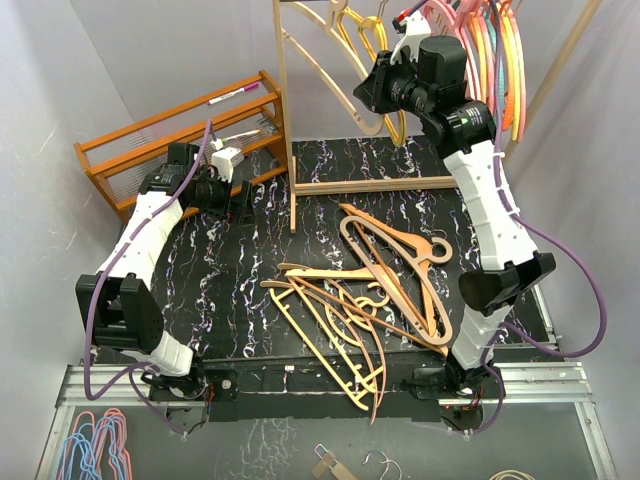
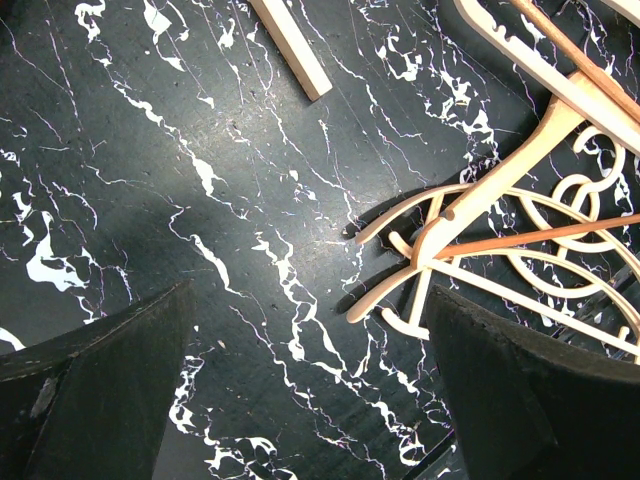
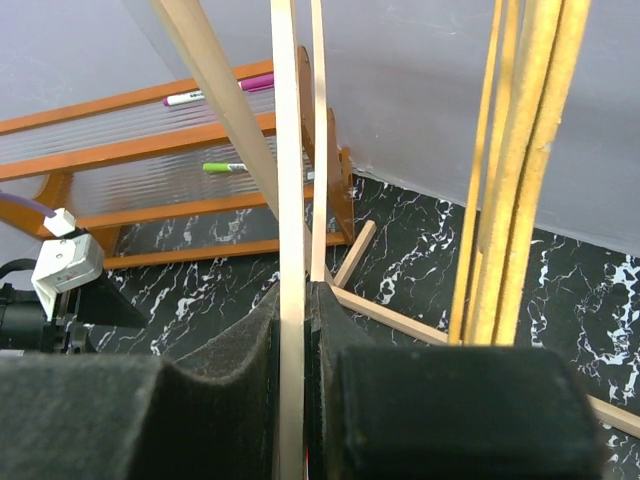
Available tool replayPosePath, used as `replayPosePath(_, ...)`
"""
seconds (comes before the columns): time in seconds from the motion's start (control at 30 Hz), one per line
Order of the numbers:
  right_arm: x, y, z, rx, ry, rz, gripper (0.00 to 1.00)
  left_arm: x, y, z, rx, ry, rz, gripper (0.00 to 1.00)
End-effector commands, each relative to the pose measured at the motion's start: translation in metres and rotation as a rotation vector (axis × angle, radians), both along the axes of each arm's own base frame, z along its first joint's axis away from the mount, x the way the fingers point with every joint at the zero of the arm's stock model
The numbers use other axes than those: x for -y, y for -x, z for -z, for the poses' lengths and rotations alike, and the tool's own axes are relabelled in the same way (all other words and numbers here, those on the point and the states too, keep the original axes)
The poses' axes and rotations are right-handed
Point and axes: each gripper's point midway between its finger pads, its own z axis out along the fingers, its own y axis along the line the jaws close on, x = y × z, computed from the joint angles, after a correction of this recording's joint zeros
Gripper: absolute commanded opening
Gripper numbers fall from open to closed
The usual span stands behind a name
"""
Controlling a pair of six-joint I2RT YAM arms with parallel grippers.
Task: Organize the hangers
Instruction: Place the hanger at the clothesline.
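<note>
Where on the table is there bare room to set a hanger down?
Bare tabletop lies between the left arm and the hanger pile, running back toward the shelf rack. Crowded: the pile from centre to right, and the frame foot behind it.

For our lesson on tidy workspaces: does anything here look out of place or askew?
Yes. The tan wooden hangers lie in a tangled heap on the table, crossing one another, one tip poking past the near edge, while the coloured hangers hang in a row from the wooden frame.
</note>
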Motion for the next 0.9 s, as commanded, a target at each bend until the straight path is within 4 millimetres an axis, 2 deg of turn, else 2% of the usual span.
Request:
replayPosePath(0.0,0.006,-0.003,-0.020,0.042,-0.037,0.027,0.08,0.001,0.005,-0.007,0.013,0.003,0.010,0.97)
replayPosePath(0.3,0.008,-0.010,-0.009,-0.012,-0.047,0.048,0.08,0.000,0.007,-0.005,0.006,0.001,0.009,0.98)
replayPosePath(0.47,0.008,-0.003,-0.033,0.064,-0.120,0.037,0.09,0.000,0.008,-0.004,0.004,0.001,0.009,0.97)
replayPosePath(0.53,0.012,0.007,-0.049,0.120,-0.155,0.041,0.13,0.000,0.008,-0.006,0.008,-0.002,0.009,0.98)
replayPosePath(0.6,0.018,0.014,-0.056,0.148,-0.165,0.058,0.23,0.000,0.007,-0.006,0.011,-0.003,0.007,0.97)
replayPosePath(0.73,0.020,0.019,-0.045,0.130,-0.152,0.060,0.28,-0.001,0.008,-0.005,0.011,-0.005,0.009,0.98)
replayPosePath(0.8,0.019,0.020,-0.035,0.111,-0.146,0.057,0.32,0.000,0.007,-0.005,0.011,-0.004,0.009,0.97)
replayPosePath(0.87,0.019,0.021,-0.021,0.084,-0.139,0.055,0.33,0.000,0.008,-0.005,0.009,-0.004,0.008,0.98)
